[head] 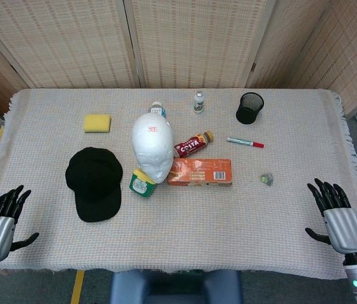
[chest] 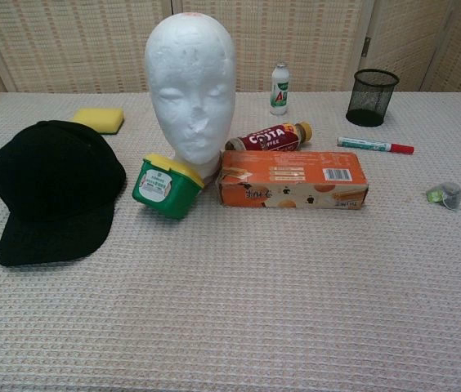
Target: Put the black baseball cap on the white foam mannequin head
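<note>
The black baseball cap (head: 94, 182) (chest: 55, 187) lies flat on the table left of centre, brim toward me. The white foam mannequin head (head: 153, 146) (chest: 191, 87) stands upright just right of it, facing me. My left hand (head: 1, 221) hovers over the table's near left corner, fingers spread and holding nothing, well short of the cap. My right hand (head: 337, 215) hovers over the near right corner, fingers also spread and empty. Neither hand shows in the chest view.
A green tub with a yellow lid (chest: 166, 185) leans by the head's base. An orange box (chest: 292, 180), a Costa bottle (chest: 267, 137), a yellow sponge (head: 97, 122), a small white bottle (head: 199, 101), a black mesh cup (head: 249, 107), a red-capped marker (head: 245, 142) and a small wrapper (head: 266, 179) lie around.
</note>
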### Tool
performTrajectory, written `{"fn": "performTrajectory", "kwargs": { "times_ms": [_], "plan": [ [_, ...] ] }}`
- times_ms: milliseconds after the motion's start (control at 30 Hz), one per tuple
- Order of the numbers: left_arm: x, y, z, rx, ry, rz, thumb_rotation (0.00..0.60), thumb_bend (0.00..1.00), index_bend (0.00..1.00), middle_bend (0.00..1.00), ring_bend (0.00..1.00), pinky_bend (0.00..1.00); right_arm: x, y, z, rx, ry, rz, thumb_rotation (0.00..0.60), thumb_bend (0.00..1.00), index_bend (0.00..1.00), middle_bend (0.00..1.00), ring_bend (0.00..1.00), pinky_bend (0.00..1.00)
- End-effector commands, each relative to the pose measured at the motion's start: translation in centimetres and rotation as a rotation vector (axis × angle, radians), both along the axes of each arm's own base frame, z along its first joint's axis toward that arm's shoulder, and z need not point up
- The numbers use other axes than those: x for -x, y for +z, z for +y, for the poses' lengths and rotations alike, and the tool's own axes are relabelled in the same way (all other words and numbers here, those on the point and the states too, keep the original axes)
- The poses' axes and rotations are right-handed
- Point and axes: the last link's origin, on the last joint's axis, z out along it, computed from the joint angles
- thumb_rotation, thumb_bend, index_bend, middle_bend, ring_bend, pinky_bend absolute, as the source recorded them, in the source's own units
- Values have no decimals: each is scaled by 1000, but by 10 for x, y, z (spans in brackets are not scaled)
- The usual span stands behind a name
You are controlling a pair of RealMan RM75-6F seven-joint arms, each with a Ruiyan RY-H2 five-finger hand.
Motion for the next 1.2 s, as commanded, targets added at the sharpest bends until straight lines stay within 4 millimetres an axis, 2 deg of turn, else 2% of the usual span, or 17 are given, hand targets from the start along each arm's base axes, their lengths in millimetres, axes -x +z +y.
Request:
{"fn": "performTrajectory", "kwargs": {
  "times_ms": [33,200,300,367,433,467,533,633,733,833,1200],
  "plan": [
    [-6,-8,-5,84,11,-16,600,95,61,48,0,128,1,1,0,4,-1,-1,600,44,0,0,0,0],
    [-17,-25,-13,168,-39,-57,600,96,79,95,2,145,-2,7,4,23,8,-16,600,44,0,0,0,0],
    [-25,-41,-20,192,-107,-80,600,97,129,218,73,250,-1,13,6,44,9,-15,600,44,0,0,0,0],
    [-28,-52,-23,182,-162,-91,600,97,175,355,194,391,1,16,6,52,-2,-17,600,44,0,0,0,0],
    [-31,-61,-24,166,-204,-114,600,97,249,542,366,586,1,17,6,54,-8,-20,600,44,0,0,0,0],
    [-33,-68,-23,158,-233,-131,600,97,274,600,422,634,1,16,6,52,-9,-18,600,44,0,0,0,0],
    [-36,-78,-20,146,-269,-159,600,101,362,774,598,745,1,15,6,46,-8,-11,600,44,0,0,0,0],
    [-34,-96,-13,150,-292,-147,600,120,532,985,850,834,1,10,5,28,-14,5,600,43,0,0,0,0],
    [-32,-112,-6,143,-299,-139,600,132,595,1000,955,922,2,7,3,17,-25,10,600,43,0,0,0,0],
    [-29,-127,0,122,-297,-137,600,134,608,1000,994,968,4,5,0,10,-34,19,600,45,0,0,0,0],
    [-30,-168,17,26,-359,-59,600,194,553,1000,1000,1000,8,1,-4,-20,-69,32,600,44,0,0,0,0]
  ]
}}
